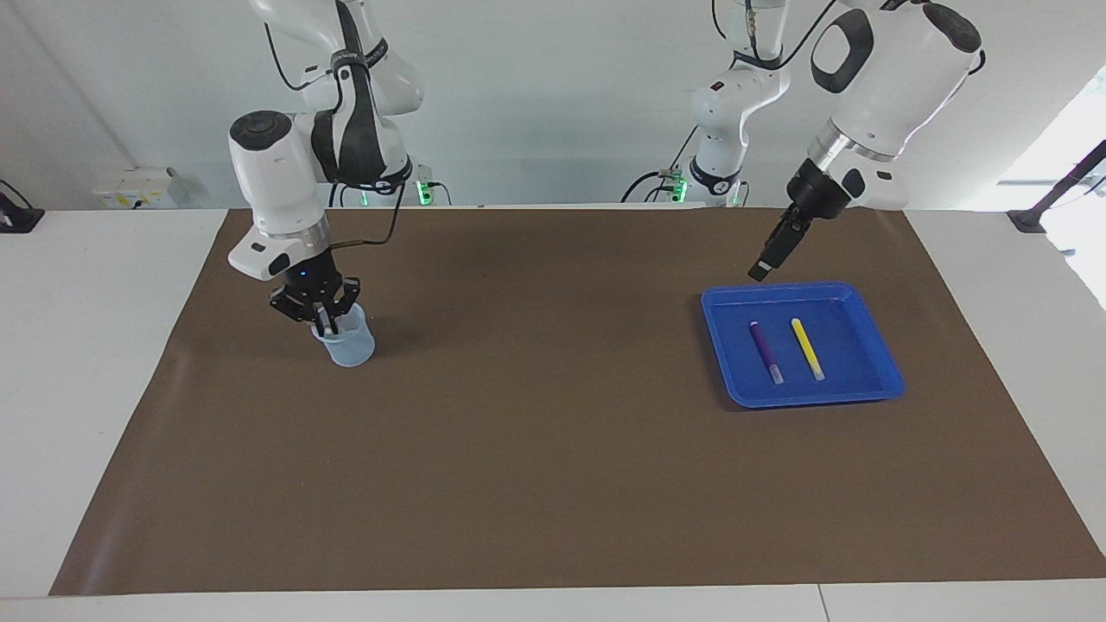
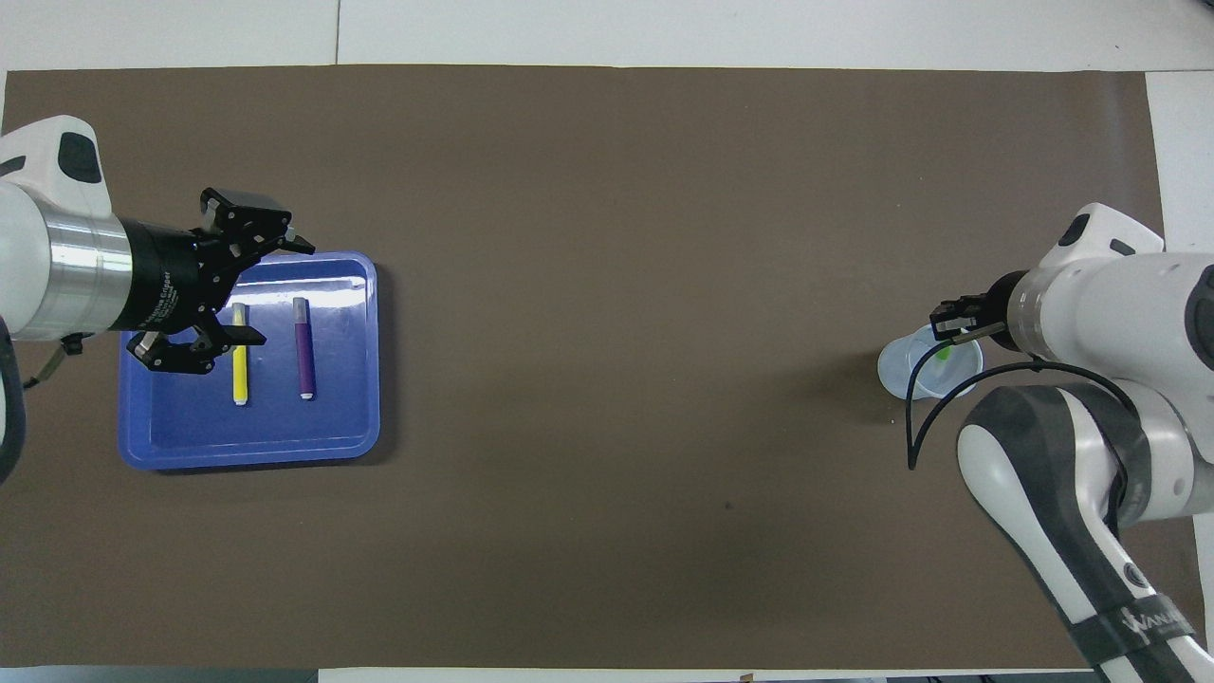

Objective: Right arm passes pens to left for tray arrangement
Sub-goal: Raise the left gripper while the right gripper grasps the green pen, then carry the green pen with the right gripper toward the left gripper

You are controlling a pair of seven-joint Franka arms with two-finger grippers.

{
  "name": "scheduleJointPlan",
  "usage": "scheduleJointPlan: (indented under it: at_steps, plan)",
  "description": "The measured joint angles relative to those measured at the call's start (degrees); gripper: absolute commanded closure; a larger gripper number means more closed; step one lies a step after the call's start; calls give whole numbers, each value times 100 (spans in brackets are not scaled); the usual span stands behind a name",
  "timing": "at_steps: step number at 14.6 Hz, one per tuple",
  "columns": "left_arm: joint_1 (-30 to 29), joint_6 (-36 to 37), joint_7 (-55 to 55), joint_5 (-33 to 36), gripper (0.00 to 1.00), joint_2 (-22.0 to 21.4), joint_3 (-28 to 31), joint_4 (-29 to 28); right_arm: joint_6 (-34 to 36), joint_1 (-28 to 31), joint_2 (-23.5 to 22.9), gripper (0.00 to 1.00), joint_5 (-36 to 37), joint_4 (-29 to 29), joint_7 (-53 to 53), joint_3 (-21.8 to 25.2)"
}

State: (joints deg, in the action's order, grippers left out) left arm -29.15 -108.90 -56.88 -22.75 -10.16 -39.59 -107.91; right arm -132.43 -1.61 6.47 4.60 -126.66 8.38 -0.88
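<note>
Gripping slim green pen (image 2: 942, 356) upright

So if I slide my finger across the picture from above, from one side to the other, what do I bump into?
Left gripper over the blue tray → yellow pen → purple pen → bare brown mat → pale cup → green pen inside it, under the right gripper.
</note>
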Motion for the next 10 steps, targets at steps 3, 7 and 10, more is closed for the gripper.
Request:
scheduleJointPlan:
  at_steps: [3, 7, 10]
  plan:
    - [224, -402, -419, -535, 0, -619, -8, -596, 375, -3, 524, 100, 0, 111, -318, -21]
    - [295, -743, -669, -1405, 0, -1543, -2, -1380, 821, -28, 807, 100, -4, 541, -1230, -279]
    - [607, -1370, -1322, -1606, 0, -2066, 2, -1934, 904, -30, 706, 100, -611, 783, -2143, -486]
